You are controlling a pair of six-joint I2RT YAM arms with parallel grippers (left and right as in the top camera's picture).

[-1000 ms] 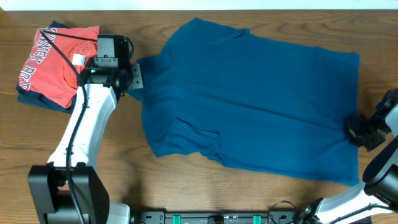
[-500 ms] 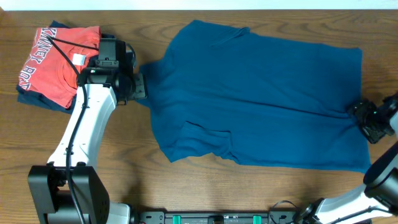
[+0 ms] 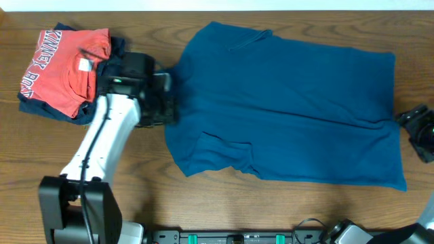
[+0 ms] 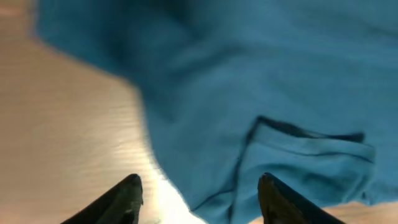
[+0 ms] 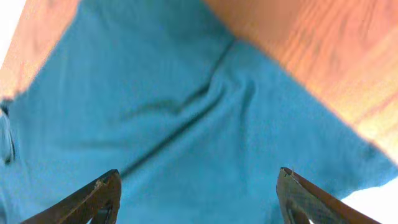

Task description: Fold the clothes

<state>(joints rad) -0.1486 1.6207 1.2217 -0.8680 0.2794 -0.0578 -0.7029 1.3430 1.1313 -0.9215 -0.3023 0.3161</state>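
A blue shirt [image 3: 285, 102] lies spread flat across the table, a sleeve folded in at its lower left [image 4: 298, 155]. My left gripper [image 3: 168, 102] hangs over the shirt's left edge. In the left wrist view it [image 4: 198, 190] is open, with cloth and bare wood below and nothing between the fingers. My right gripper [image 3: 407, 123] sits just off the shirt's right edge. In the right wrist view it [image 5: 199, 186] is open above the blue fabric [image 5: 174, 124] and holds nothing.
A folded red shirt [image 3: 57, 68] with white lettering rests on a folded navy garment [image 3: 41, 107] at the table's back left, just beside my left arm [image 3: 102, 142]. Bare wood [image 3: 203, 203] runs along the front edge.
The shirt was first drawn to the right. My right gripper then opened, let go of its right edge and backed off right. My left gripper moved right and toward the front, over the shirt's left edge.
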